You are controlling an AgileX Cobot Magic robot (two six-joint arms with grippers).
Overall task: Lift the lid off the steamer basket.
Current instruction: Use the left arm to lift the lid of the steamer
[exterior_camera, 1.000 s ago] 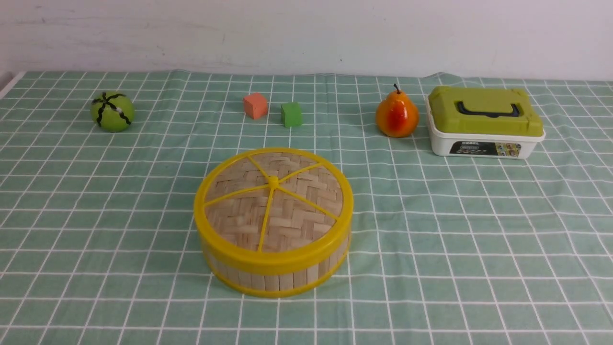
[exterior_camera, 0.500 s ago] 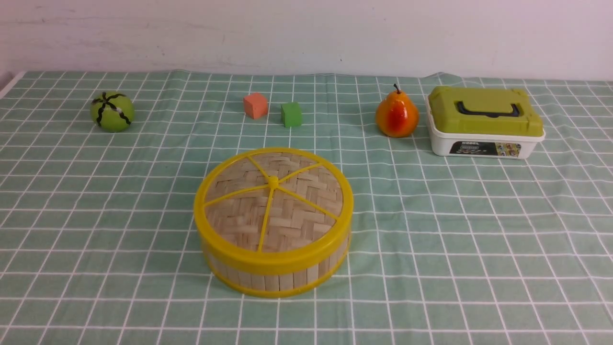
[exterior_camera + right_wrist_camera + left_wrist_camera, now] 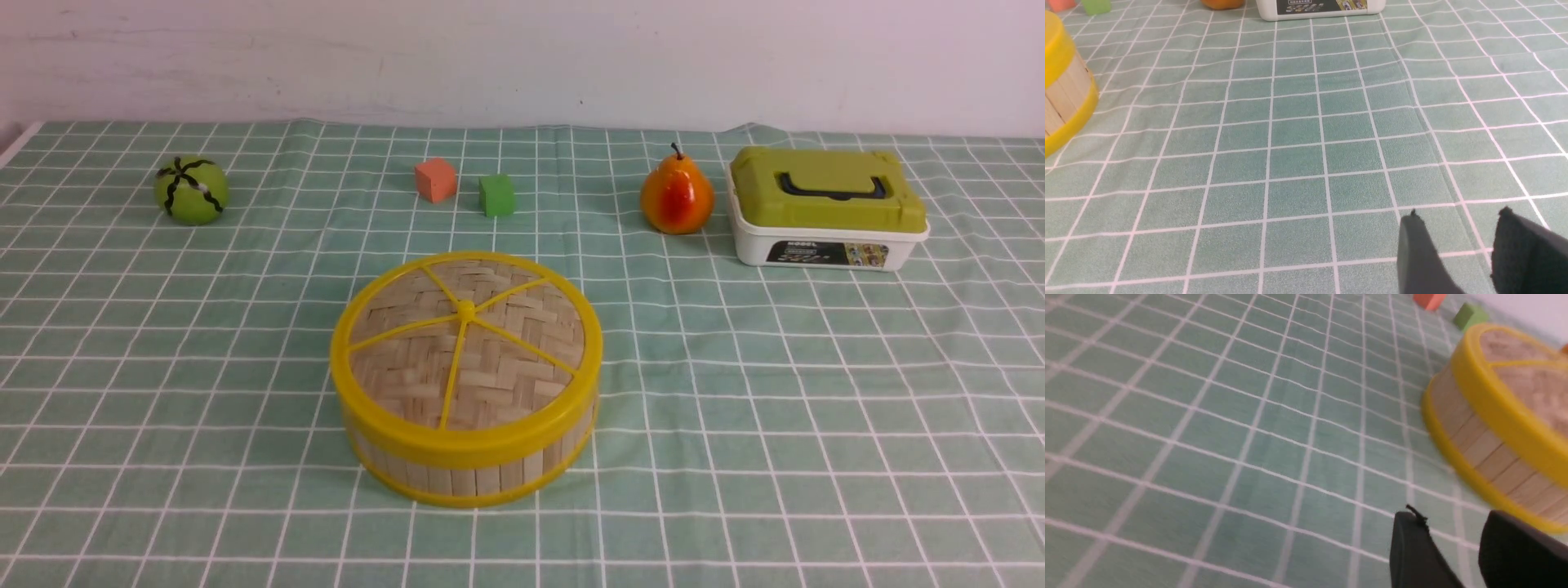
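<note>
The lid, a woven bamboo disc with a yellow rim, spokes and centre knob, sits closed on the steamer basket at the table's front middle. Neither gripper shows in the front view. In the left wrist view the lid and the basket lie just beyond my left gripper, which is open and empty above the cloth. In the right wrist view my right gripper is open and empty over bare cloth, with the basket at the frame's edge.
On the green checked tablecloth, a green ball lies at the far left. An orange cube and a green cube stand behind the basket. A pear and a white box with an olive-green lid stand at the far right.
</note>
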